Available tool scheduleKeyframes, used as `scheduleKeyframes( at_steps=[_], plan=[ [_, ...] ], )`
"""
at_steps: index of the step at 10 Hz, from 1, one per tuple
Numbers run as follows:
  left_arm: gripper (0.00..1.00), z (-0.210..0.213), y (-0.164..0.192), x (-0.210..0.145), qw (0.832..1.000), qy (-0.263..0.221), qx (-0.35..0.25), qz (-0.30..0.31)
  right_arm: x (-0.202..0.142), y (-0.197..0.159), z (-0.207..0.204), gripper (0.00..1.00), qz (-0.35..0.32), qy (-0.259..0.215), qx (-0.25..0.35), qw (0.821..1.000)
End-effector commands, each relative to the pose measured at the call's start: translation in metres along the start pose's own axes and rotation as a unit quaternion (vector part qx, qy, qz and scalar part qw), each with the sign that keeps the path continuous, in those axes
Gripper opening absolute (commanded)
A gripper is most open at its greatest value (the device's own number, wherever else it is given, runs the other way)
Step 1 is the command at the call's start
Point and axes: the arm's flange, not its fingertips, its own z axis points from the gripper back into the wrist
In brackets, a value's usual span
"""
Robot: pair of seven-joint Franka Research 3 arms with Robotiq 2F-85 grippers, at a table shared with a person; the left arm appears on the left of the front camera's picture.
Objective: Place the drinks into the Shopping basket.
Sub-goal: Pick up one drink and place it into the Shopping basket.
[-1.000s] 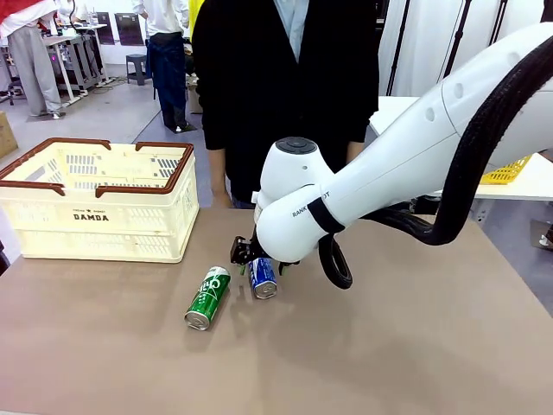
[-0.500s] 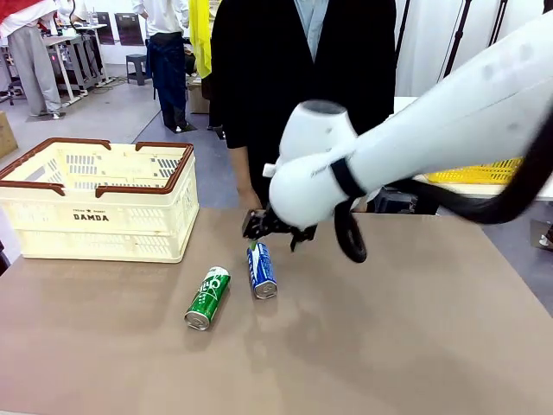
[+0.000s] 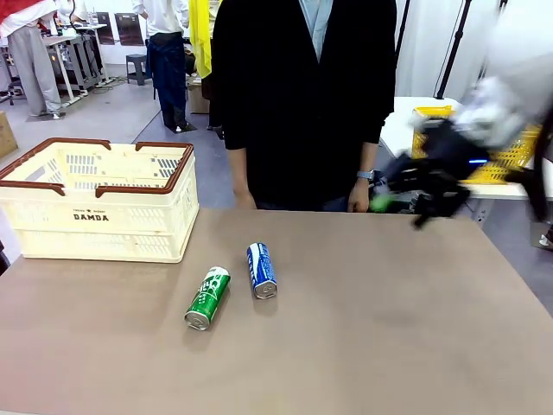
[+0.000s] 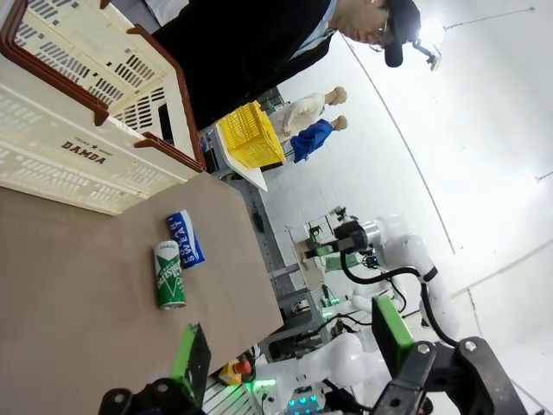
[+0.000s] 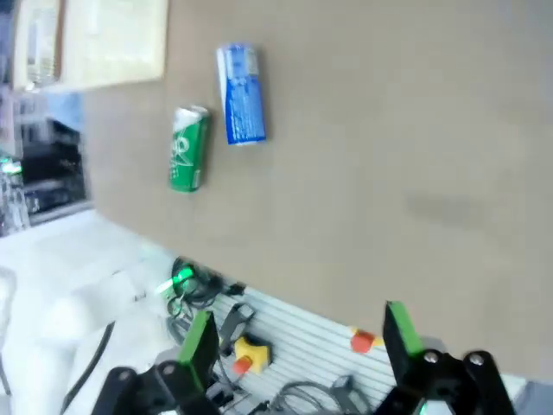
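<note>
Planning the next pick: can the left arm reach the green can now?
Probably yes: the green can lies on the open table with nothing over it; the left gripper is open.

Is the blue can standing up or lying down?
Lying down: the blue can rests on its side on the table, its round end showing.

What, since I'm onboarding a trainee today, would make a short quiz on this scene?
1. True or false: the green can and the SWEAT can both lie on their sides.
2. Where do they rest? A) on the table B) in the Shopping basket C) in a gripper.
3. Fill in: the right gripper is ___, holding nothing.
Key: 1 true; 2 A; 3 open.
</note>
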Motion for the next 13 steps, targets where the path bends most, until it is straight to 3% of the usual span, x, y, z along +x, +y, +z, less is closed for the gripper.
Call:
scheduleKeyframes(
  at_steps=[1, 3, 5, 6, 7, 13],
  plan=[
    [1.00, 0.000, -0.002, 0.001, 1.000, -0.005, -0.012, -0.008, -0.016, -0.121, 0.072, 1.00, -0.070, -0.030, 0.118, 0.990],
    [1.00, 0.000, -0.002, 0.001, 1.000, -0.005, -0.012, -0.008, -0.036, -0.209, 0.095, 1.00, -0.106, -0.059, 0.272, 0.955],
    [1.00, 0.000, -0.002, 0.001, 1.000, -0.005, -0.012, -0.008, -0.046, -0.251, 0.079, 1.00, -0.141, -0.105, 0.319, 0.931],
    [1.00, 0.000, -0.002, 0.001, 1.000, -0.005, -0.012, -0.008, -0.047, -0.254, 0.064, 1.00, -0.131, -0.143, 0.292, 0.936],
    [1.00, 0.000, -0.002, 0.001, 1.000, -0.005, -0.012, -0.008, -0.073, -0.259, 0.096, 1.00, -0.153, -0.098, 0.288, 0.940],
    [1.00, 0.000, 0.000, 0.000, 1.000, 0.000, 0.000, 0.000, -0.073, -0.259, 0.096, 1.00, -0.153, -0.098, 0.288, 0.940]
  ],
)
